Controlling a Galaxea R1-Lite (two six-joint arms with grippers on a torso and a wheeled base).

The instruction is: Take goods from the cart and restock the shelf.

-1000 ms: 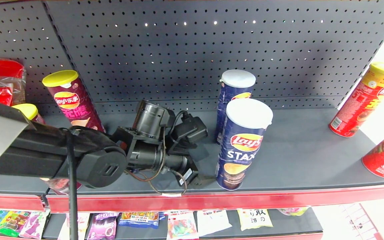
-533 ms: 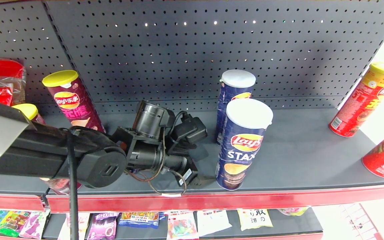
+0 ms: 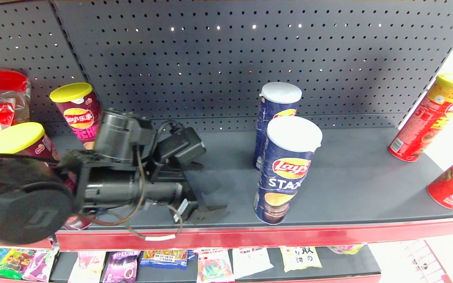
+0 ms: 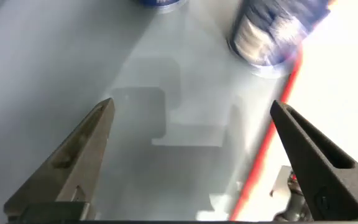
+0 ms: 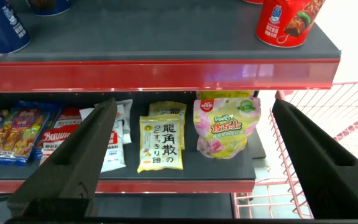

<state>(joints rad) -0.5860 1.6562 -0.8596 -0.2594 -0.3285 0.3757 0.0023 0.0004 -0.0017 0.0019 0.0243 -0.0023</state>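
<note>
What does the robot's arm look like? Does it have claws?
The left arm is black, made of round drum-shaped joints, with thin looping cables and a small white tag. A dark grey cylinder sits on its wrist. The left gripper and right gripper each have two dark, wedge-shaped jaws tapering to points.

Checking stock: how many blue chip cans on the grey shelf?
2: the front can at the shelf edge, the back can behind it, by the pegboard. The left arm may hide more.

on the shelf (image 3: pixel 360 184), the front can (image 3: pixel 285 173) stands just before the rear can (image 3: pixel 277 102); the left claw (image 3: pixel 212 186) hangs to their left, snack packets (image 3: pixel 214 265) on the lower shelf (image 3: pixel 352 267) beneath.
</note>
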